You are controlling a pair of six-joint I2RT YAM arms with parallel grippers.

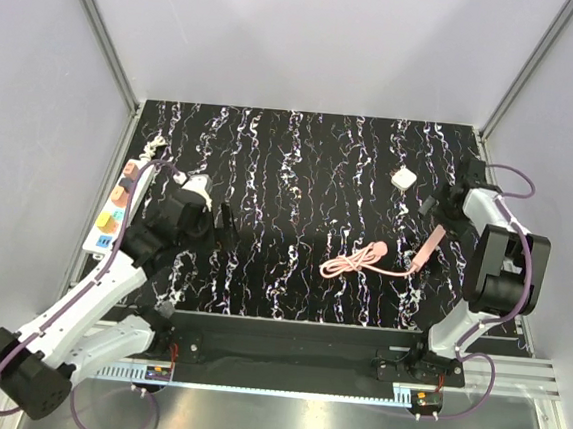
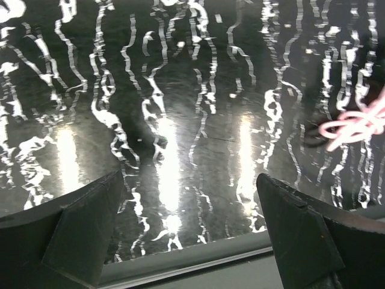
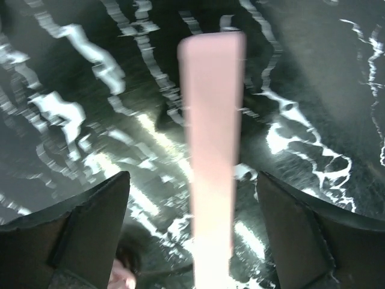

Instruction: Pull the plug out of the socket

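Note:
A long white tray with orange, yellow and blue blocks lies along the table's left edge, partly behind my left arm. The pink socket strip lies on the black mat at the right, far from the tray, with its pink cable [image 1: 358, 261] coiled to its left. My right gripper [image 1: 435, 219] is open just behind the socket strip. In the right wrist view the socket strip stands between the fingers [image 3: 90, 229] with a gap on each side. My left gripper [image 1: 222, 217] is open and empty over the mat, right of the tray.
A small white cube adapter [image 1: 404, 179] sits at the back right of the mat. The left wrist view shows bare marbled mat, the table's edge rail [image 2: 198, 262] and a bit of the pink cable [image 2: 361, 123] at the right. Grey walls enclose the table.

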